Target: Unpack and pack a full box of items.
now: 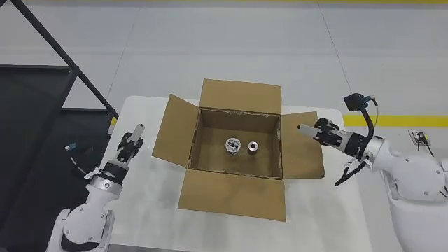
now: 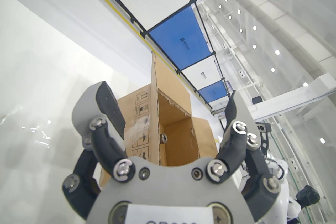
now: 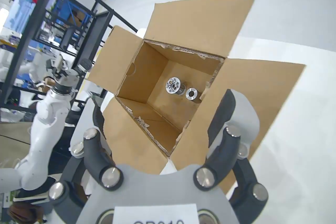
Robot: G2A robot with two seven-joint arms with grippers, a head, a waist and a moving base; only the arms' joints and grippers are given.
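Note:
An open cardboard box (image 1: 238, 98) stands in the middle of the white table, its four flaps spread outward. On its floor lie two shiny metal parts: a flanged disc with holes (image 1: 232, 145) and a short cylinder (image 1: 251, 147) beside it. In the right wrist view the disc (image 3: 172, 85) and cylinder (image 3: 191, 93) sit deep inside the box (image 3: 199, 22). My left gripper (image 1: 138, 130) is left of the box, apart from its left flap, open and empty (image 2: 170, 107). My right gripper (image 1: 303, 129) hovers over the right flap, open and empty (image 3: 160, 114).
The table (image 1: 336, 210) has bare room in front of the box and at both sides. A black metal frame (image 1: 70, 70) stands off the table's left edge. My left arm (image 3: 50, 109) shows beyond the box in the right wrist view.

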